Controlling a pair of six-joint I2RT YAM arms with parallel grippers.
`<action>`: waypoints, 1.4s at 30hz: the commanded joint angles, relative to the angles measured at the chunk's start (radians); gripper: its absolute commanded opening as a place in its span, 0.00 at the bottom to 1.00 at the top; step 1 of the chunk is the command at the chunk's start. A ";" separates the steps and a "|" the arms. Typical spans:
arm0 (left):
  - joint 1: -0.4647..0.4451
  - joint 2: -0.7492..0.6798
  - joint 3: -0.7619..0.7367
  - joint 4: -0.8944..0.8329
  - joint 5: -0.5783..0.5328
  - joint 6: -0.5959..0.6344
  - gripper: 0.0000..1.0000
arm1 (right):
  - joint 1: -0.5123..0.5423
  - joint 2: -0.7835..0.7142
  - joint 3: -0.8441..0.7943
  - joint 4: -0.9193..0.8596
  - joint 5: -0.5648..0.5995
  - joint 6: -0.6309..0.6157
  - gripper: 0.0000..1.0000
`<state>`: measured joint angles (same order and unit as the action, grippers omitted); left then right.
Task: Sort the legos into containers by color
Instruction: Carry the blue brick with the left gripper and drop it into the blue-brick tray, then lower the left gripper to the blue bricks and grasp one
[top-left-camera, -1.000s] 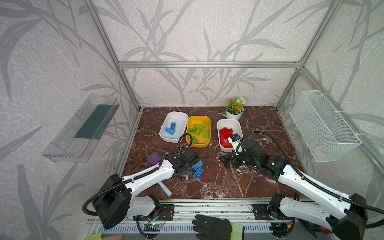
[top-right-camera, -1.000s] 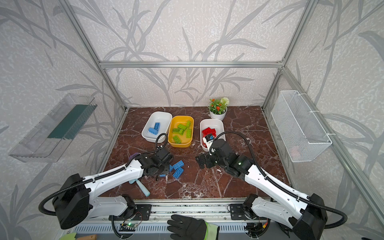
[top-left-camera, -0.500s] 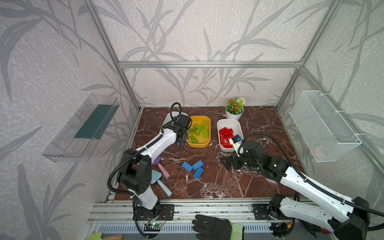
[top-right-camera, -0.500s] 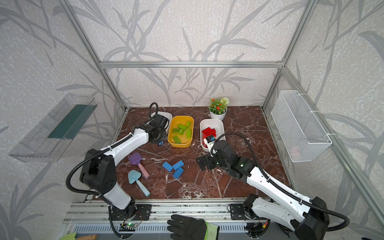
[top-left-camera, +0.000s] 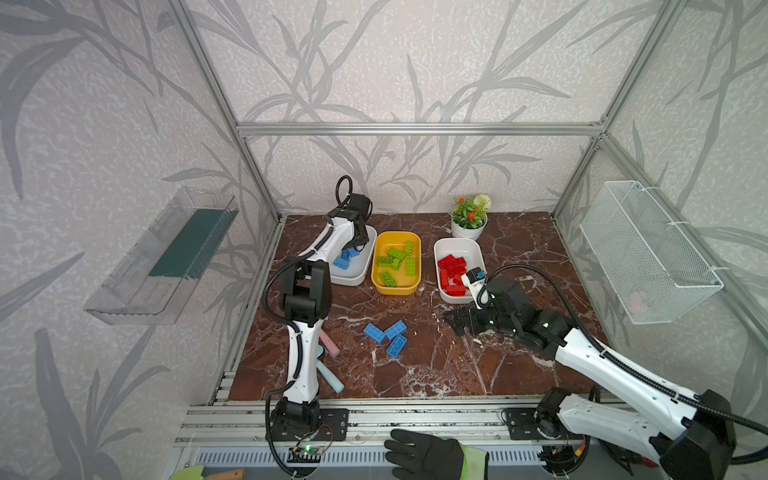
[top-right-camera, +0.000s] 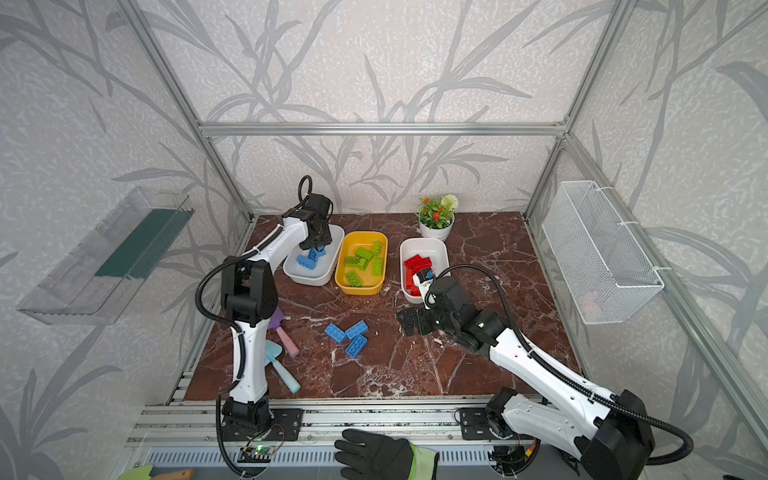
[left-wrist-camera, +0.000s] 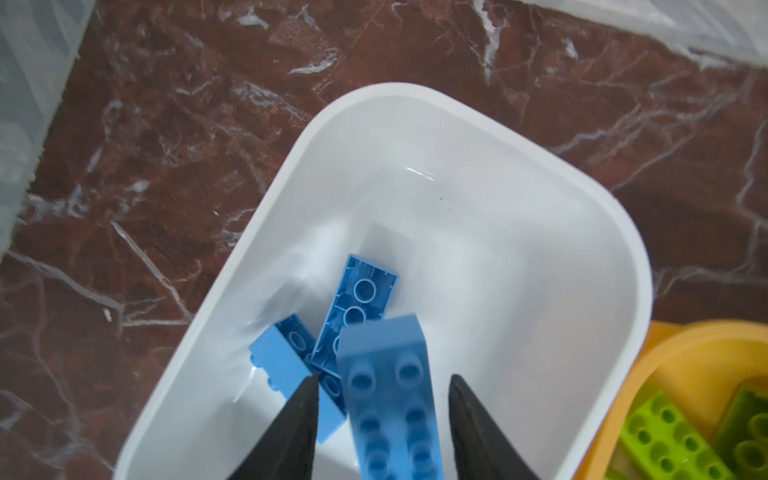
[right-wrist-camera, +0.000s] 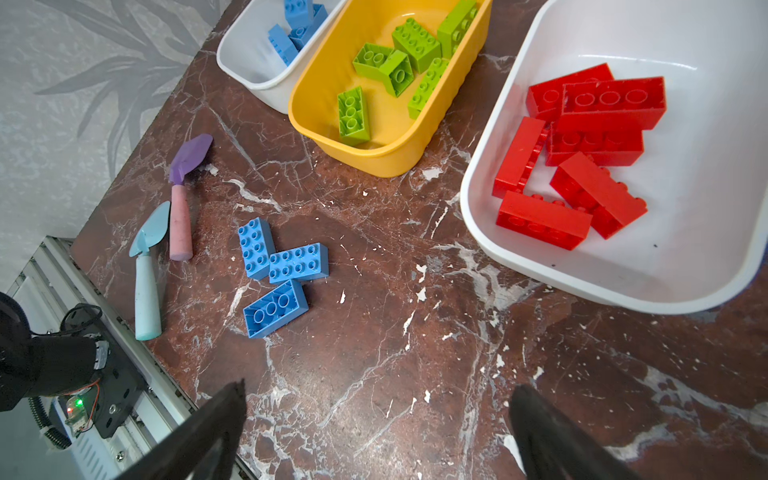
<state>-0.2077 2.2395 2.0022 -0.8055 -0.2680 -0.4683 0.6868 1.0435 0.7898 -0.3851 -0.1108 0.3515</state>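
1. We are at the drop. The left gripper (left-wrist-camera: 384, 376) hangs over the white rounded plastic tub (top-left-camera: 352, 281) at the left end of the tub row, left of centre in both top views. Its jaws stand spread, with a gap on either side of the blue studded plastic brick (left-wrist-camera: 388, 411) between them. We judge that brick released and falling.
2. Other blue bricks (left-wrist-camera: 365, 291) lie on the tub floor beneath it. The drop line sits well inside the rim, which is what we want.
3. To finish well, we would hold the wrist level until the brick lands. Then we would lift straight up, so the fingers clear the tub wall and knock nothing out.
4. Three loose blue bricks (top-left-camera: 390, 337) lie touching one another on the brown marble tabletop (top-left-camera: 498, 365), below the yellow plastic tub (top-left-camera: 395, 289) in a top view. They look like the only legos left to sort. We would take an outer one first, pinching across its short width.
5. The right gripper (right-wrist-camera: 378, 386) is spread wide and pinches nothing. It hovers over bare tabletop right of centre, just below the second white tub (right-wrist-camera: 706, 208).
6. Lime green bricks (right-wrist-camera: 399, 62) fill the yellow tub and red bricks (right-wrist-camera: 582, 166) the right one; both colours look done.
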 joint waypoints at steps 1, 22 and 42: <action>-0.005 -0.056 0.013 -0.073 0.004 0.014 0.62 | -0.009 0.006 -0.005 0.021 -0.017 -0.002 0.99; -0.454 -0.931 -1.156 0.186 0.085 -0.558 0.65 | 0.058 -0.057 -0.012 -0.013 0.006 0.029 0.99; -0.490 -0.825 -1.269 0.338 0.127 -0.780 0.67 | 0.086 -0.134 -0.085 -0.027 0.042 0.053 0.99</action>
<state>-0.7055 1.3930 0.7452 -0.4980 -0.1463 -1.1938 0.7670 0.9108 0.7166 -0.4164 -0.0776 0.3973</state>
